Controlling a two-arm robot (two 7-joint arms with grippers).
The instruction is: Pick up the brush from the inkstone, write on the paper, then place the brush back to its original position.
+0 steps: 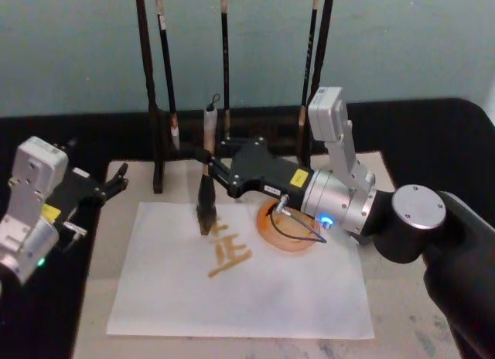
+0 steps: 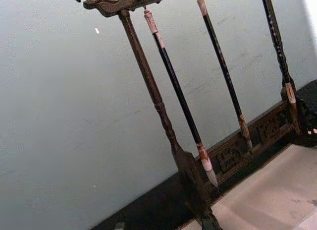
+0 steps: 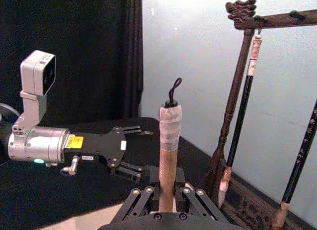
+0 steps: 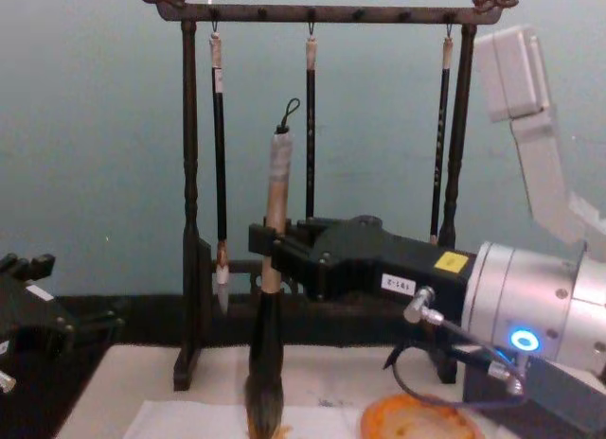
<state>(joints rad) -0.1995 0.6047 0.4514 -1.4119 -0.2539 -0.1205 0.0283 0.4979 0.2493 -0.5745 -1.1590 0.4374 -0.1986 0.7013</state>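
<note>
My right gripper [image 1: 207, 162] is shut on the brush's tan handle [image 4: 276, 207] and holds it upright. The dark bristle head [image 1: 206, 212] points down at the top left part of the white paper [image 1: 255, 297], at the upper edge of the orange strokes [image 1: 229, 254]; its tip seems to touch the sheet. The round orange inkstone [image 1: 288, 229] sits just right of the brush, under my right wrist, and also shows at the chest view's lower edge [image 4: 421, 422]. The right wrist view looks up the handle [image 3: 168, 155]. My left gripper [image 1: 104, 190] is parked open, off the paper's left side.
A dark wooden brush rack [image 4: 312, 13] stands behind the paper with three slim black-handled brushes [image 2: 181, 98] hanging from it. A beige felt mat [image 1: 402, 297] lies under the paper on the black table. The paper's lower half is blank.
</note>
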